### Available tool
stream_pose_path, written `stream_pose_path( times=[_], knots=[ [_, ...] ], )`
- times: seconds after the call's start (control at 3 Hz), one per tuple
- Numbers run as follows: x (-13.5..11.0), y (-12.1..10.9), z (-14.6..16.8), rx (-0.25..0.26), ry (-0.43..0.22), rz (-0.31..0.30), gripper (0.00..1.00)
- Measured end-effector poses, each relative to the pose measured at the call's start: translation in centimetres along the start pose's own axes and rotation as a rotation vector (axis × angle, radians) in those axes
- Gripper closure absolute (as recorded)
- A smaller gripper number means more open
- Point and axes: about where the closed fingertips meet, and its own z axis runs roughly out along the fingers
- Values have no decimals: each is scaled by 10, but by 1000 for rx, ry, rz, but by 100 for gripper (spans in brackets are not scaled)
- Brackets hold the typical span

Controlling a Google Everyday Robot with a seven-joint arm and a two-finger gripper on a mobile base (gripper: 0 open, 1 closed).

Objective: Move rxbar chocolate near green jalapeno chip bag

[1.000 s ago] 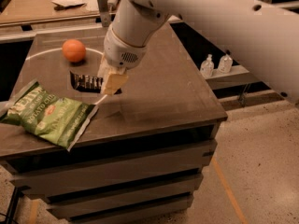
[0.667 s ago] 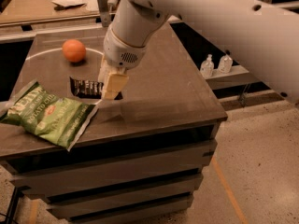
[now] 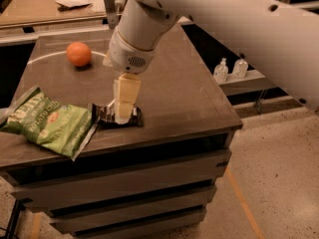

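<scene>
End effector (image 3: 123, 112) low over worktop (image 3: 189, 93), open above bar (image 3: 105, 116). Bar at worktop level, just beside right edge of chip bag (image 3: 47, 123); touching or not, cannot tell.

Risks:
- Further push left shoves bag, whose corner overhangs front edge, off worktop.

Orange (image 3: 79, 54) well apart, no concern.

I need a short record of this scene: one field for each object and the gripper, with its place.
table: dark, flat top
green jalapeno chip bag: lying at table's front left
rxbar chocolate: flat on table, at the bag's right edge
gripper: above the bar's middle, open
orange: back left, apart from the others
</scene>
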Motion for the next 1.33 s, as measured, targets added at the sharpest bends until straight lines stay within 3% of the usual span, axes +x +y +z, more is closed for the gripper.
stream_pose_path(
  times=[0.33, 0.67, 1.0, 1.33],
  knots=[
    [0, 0, 0, 0, 0, 0, 0],
    [25, 5, -18, 41, -34, 34, 0],
    [84, 35, -66, 137, -96, 116, 0],
    [81, 34, -65, 134, -95, 111, 0]
  ],
)
